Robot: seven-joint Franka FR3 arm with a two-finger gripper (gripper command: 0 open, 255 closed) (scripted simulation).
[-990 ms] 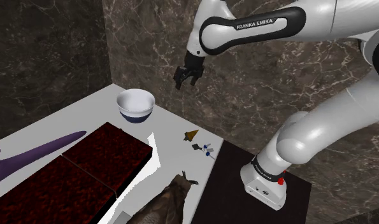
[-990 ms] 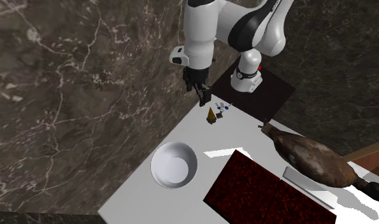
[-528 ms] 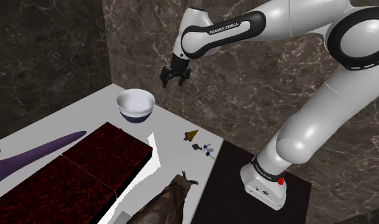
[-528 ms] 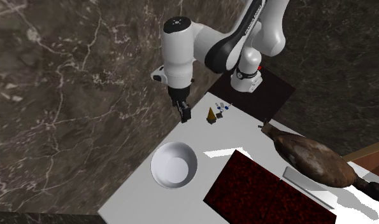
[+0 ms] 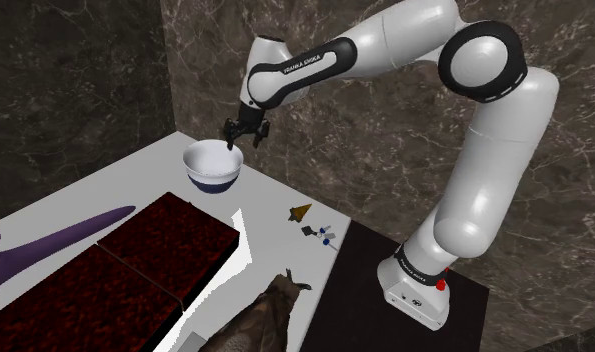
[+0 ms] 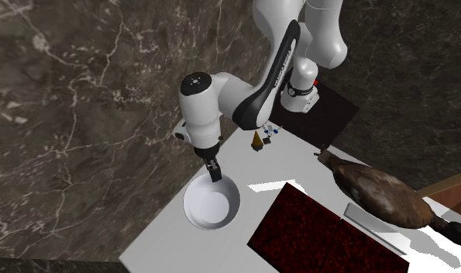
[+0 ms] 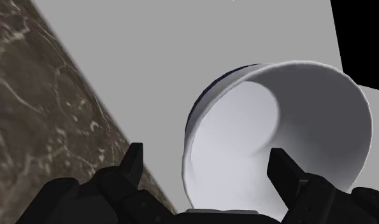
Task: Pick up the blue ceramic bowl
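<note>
Bowl [image 5: 213, 165], white inside with a dark blue outer band, is found upright on the white worktop [image 5: 115, 185], near the marble wall [image 5: 315, 150]. Gripper [image 5: 244, 133] is held just above its wall-side rim, fingers spread, nothing clasped. In the wrist view the rim is seen between the fingers. The stance is judged chosen so that one finger descends inside and one outside, for a rim pinch. Wall clearance is judged tight.
</note>
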